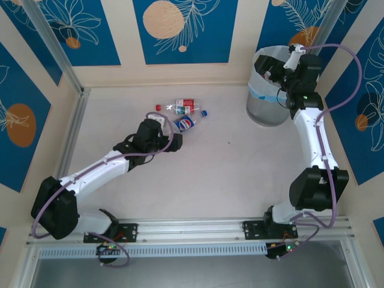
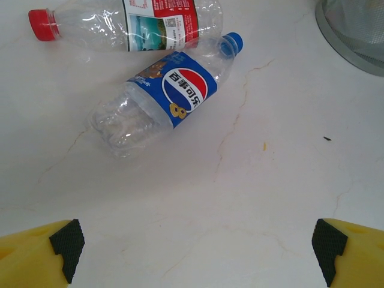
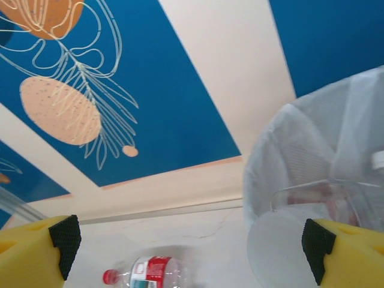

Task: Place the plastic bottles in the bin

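Two plastic bottles lie on the table. One has a blue label and blue cap (image 1: 187, 123) (image 2: 174, 90); the other has a red-and-white label and red cap (image 1: 179, 107) (image 2: 132, 21) (image 3: 149, 273). My left gripper (image 1: 157, 127) (image 2: 195, 255) is open just short of the blue-label bottle, with bare table between its fingers. The grey bin (image 1: 268, 102) (image 3: 300, 156) with its pale liner stands at the back right. My right gripper (image 1: 277, 75) (image 3: 192, 252) hangs open at the bin's rim, holding nothing. A clear bottle (image 3: 336, 201) lies inside the bin.
Blue-and-cream wall panels (image 1: 180, 30) enclose the table on three sides. A metal post (image 1: 54, 54) rises at the back left. The bin's edge (image 2: 354, 30) shows at the upper right of the left wrist view. Bare table (image 1: 228, 174) lies between the arms.
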Controlling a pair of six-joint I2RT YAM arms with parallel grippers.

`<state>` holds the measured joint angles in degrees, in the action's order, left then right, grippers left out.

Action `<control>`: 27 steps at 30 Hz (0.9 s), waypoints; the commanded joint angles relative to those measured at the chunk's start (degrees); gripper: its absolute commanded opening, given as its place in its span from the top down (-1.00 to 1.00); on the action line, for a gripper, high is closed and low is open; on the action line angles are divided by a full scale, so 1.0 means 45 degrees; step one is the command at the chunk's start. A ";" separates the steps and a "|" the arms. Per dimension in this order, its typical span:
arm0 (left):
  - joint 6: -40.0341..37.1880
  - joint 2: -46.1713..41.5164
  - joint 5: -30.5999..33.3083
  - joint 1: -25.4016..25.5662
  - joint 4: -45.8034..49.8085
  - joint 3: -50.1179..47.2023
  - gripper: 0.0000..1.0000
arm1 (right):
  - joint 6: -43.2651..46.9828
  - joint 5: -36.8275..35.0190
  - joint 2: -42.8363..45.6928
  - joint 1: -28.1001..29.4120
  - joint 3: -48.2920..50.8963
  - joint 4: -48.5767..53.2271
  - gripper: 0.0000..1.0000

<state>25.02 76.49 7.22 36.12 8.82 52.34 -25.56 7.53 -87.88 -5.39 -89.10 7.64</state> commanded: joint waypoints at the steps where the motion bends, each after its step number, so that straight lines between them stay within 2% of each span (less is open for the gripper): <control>1: 0.0073 0.0195 0.0263 -0.0096 0.0259 0.0401 -0.98 | -0.0540 0.0657 -0.0628 -0.0148 -0.0668 0.0589 -0.99; 4: 0.0021 0.0233 0.0270 -0.0105 0.0266 0.0411 -0.98 | -0.0877 0.0337 -0.1127 -0.0365 -0.0693 0.0480 -0.99; 8: -0.0050 0.0399 0.0255 -0.0116 0.0352 0.0531 -0.98 | -0.1170 0.0980 -0.2318 -0.0668 -0.1741 0.1299 -1.00; 10: -0.0051 0.0495 0.0232 -0.0130 0.0380 0.0581 -0.98 | -0.1079 0.0450 -0.2613 -0.0573 -0.2060 0.1505 -1.00; 13: -0.0033 0.0612 0.0192 -0.0146 0.0365 0.0645 -0.98 | -0.0093 -0.2460 -0.2490 -0.0051 -0.2131 0.1521 -1.00; 15: -0.0021 0.0687 0.0192 -0.0144 0.0329 0.0650 -0.98 | 0.1280 -0.3817 -0.2450 0.0438 -0.2148 0.1341 -0.99; 20: 0.0002 0.0980 0.0019 -0.0139 0.0306 0.0825 -0.98 | 0.3766 -0.4630 -0.2740 0.1376 -0.2385 0.1175 -0.99; 23: -0.0002 0.1131 -0.0099 -0.0149 0.0356 0.0937 -0.98 | 0.4865 -0.6950 -0.3309 0.1944 -0.2988 0.1281 -0.99; 25: 0.0023 0.1148 -0.0138 -0.0140 0.0363 0.0948 -0.98 | 0.4878 -0.8111 -0.3749 0.2009 -0.3612 0.1679 -0.99; 27: 0.0019 0.1140 -0.0140 -0.0152 0.0393 0.0923 -0.98 | 0.4129 -0.8203 -0.3887 0.1788 -0.4006 0.2158 -0.95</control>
<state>25.02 81.21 7.55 35.86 9.54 54.92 -8.34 -20.84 -104.20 3.84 -103.98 14.26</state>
